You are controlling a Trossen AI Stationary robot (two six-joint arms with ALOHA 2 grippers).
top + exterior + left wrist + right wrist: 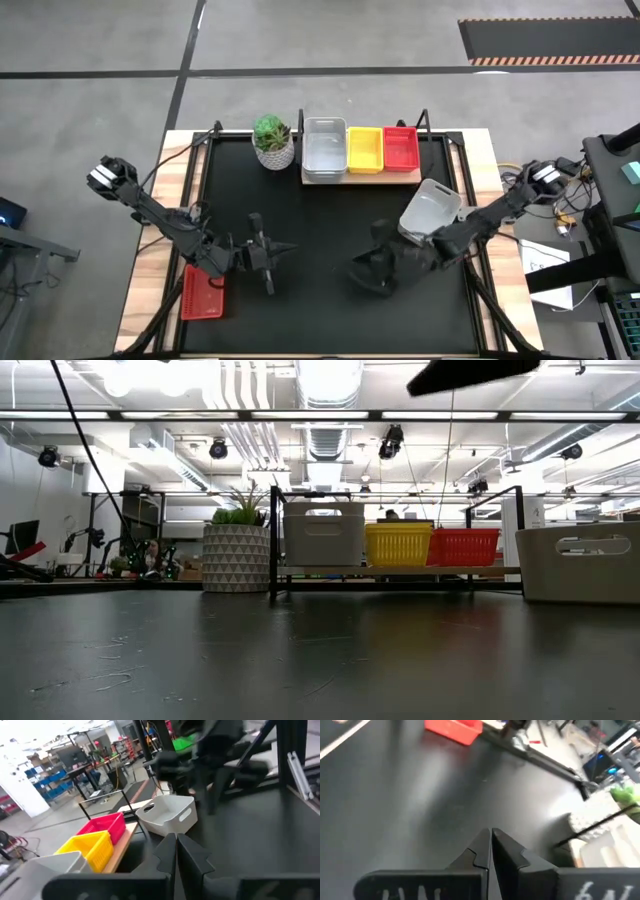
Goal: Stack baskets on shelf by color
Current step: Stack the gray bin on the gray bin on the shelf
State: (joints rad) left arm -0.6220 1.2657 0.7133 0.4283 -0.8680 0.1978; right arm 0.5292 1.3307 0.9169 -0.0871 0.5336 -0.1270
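The wooden shelf [360, 178] stands at the far middle of the mat. It bears a white-grey basket [324, 150], a yellow basket [364, 148] and a red basket [401, 147] side by side. Another white-grey basket [432, 210] rests on its bottom on the mat, right of centre, beside my right arm; it also shows in the low view [580, 563]. A red basket [203, 293] lies on the mat near the left front, partly under my left arm. My left gripper [288, 250] is shut and empty over the mat's middle. My right gripper [352, 272] is shut and empty, facing it.
A white pot with a green plant [273, 140] stands left of the shelf. The shelf's black uprights [272, 540] rise at its ends. Bare black mat [320, 215] lies between the grippers and the shelf. Wooden table edges frame the mat.
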